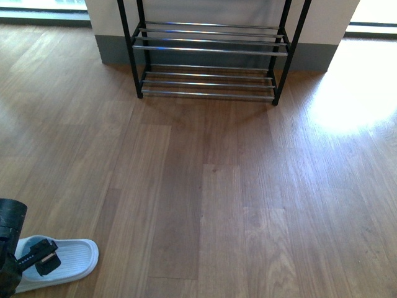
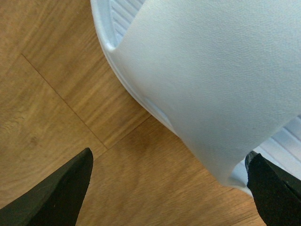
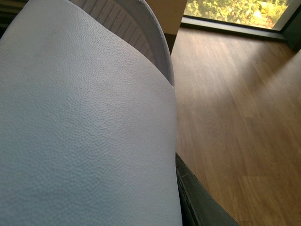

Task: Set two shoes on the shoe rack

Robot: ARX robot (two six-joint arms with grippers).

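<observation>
Although the task calls for shoes, what shows are pale blue-white slide sandals (open-toed, with a broad pebbled strap and a ribbed footbed). In the front view one pale slide (image 1: 77,254) lies flat on the wooden floor (image 1: 217,186) at the near left, partly under the black left arm, and well apart from the shoe rack (image 1: 211,94), which stands against the wall at the far side with its chrome bars bare. The left gripper (image 2: 169,157) is spread wide over this slide: in the left wrist view its dark fingers (image 2: 61,193) sit far apart, one over bare floor clear of the sandal, the other at the far edge of the strap (image 2: 211,84), so the strap lies between them and is not clamped. The right arm does not appear in the front view. In the right wrist view a second slide (image 3: 84,132) fills most of the frame very close to the camera, and a single dark finger of the right gripper (image 3: 197,202) runs just beside its strap; whether that claw is clamping it I cannot tell. Beyond it lie floorboards and a window (image 3: 235,12).
</observation>
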